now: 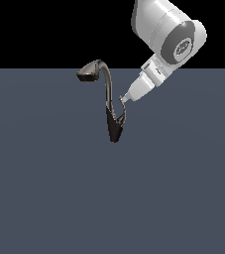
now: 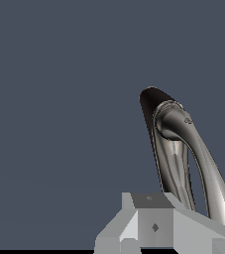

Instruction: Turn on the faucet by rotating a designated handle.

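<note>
The faucet (image 1: 109, 104) stands mid-tabletop (image 1: 44, 188), its thin handle (image 1: 122, 113) branching toward the exterior view's right; the gripper (image 1: 124, 98) noses at the handle's tip, whether spread or pressed together I cannot tell. A glancing push there could slide off the slim prong, or shove the thick neck instead, leaving the handle unturned.

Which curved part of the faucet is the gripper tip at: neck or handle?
The handle: short thin prong off the dark base, right by the gripper. The neck is taller, thicker.
</note>
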Controlling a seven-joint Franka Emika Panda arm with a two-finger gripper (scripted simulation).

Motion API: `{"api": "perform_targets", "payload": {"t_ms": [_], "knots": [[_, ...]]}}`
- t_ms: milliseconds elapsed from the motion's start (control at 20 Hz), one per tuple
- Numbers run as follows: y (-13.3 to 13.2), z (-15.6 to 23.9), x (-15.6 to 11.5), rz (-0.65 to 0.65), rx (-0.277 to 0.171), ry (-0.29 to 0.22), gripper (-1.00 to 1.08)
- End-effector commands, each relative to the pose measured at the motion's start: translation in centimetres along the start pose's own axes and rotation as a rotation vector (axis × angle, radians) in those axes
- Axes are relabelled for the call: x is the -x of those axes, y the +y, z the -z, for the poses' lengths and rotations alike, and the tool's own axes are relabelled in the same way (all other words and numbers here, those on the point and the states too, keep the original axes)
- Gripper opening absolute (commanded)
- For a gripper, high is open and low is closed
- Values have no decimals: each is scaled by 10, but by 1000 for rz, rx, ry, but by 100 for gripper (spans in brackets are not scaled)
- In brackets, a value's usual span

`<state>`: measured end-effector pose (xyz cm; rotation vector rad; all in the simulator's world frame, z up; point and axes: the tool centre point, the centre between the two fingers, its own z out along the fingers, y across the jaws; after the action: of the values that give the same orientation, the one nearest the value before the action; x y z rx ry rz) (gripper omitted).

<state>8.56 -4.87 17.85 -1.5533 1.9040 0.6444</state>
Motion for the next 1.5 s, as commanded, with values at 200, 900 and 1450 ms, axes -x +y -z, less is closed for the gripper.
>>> {"api": "perform_targets", "payload": {"t_ms": [200,900,1450], "knots": [[16,0,6,1,0,0,-100],[45,2,7,-4,-10,5,-100],[83,0,-4,0,-2,1,-100]]}}
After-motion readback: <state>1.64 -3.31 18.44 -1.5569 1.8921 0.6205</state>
